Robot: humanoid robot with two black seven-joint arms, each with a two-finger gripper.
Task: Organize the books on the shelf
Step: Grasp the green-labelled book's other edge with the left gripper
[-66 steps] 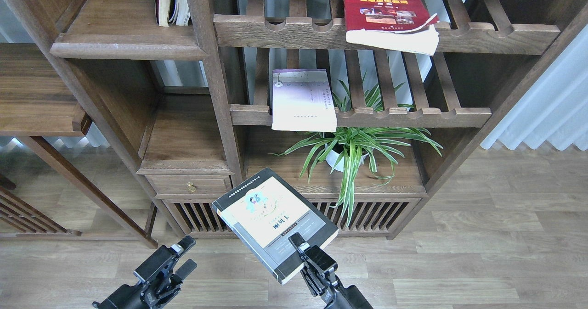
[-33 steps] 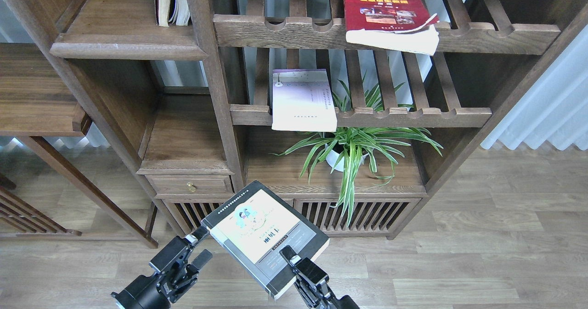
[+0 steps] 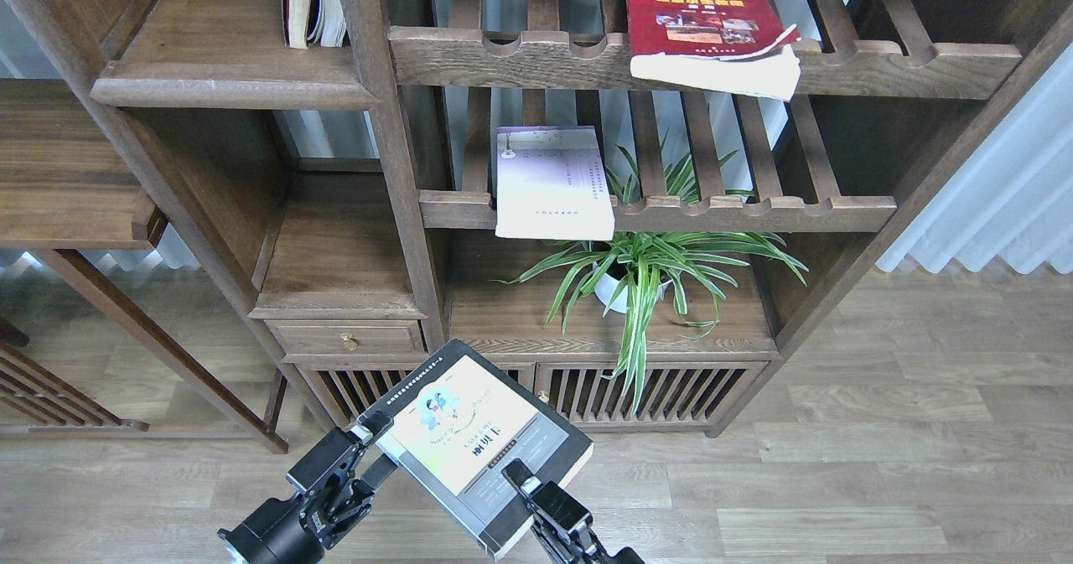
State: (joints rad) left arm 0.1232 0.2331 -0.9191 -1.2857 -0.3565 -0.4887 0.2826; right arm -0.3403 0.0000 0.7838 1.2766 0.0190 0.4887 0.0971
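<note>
wooden floorboards run under a big dark-brown bookcase [image 3: 394,212], with a pale curtain [image 3: 997,187] at the far right.

going left to right: the solid shelf [image 3: 226,78] at the upper left has a rounded front lip and already carries a couple of upright books [image 3: 312,2] at its right end. low down, the left gripper [image 3: 375,451] has its two fingers spread around the near-left corner of the grey book [image 3: 474,442]; one finger sits at the top face, but i cannot tell whether it really clamps. the book, dark grey with a yellow-green cover panel, hangs tilted in the air in front of the cabinet doors, well below the shelf. the right gripper [image 3: 513,473] is closed on the book's near edge and seems to carry it.

further right, the lilac book [image 3: 553,183] lies flat on the lower slatted rack [image 3: 754,212], overhanging its front rail, above a potted plant [image 3: 645,271]. the red book [image 3: 708,36], pages curled, lies flat on the upper slatted rack [image 3: 880,69].

judging by this, the task is at an early stage: one book is in hand and not yet placed, and two more wait on the racks.
</note>
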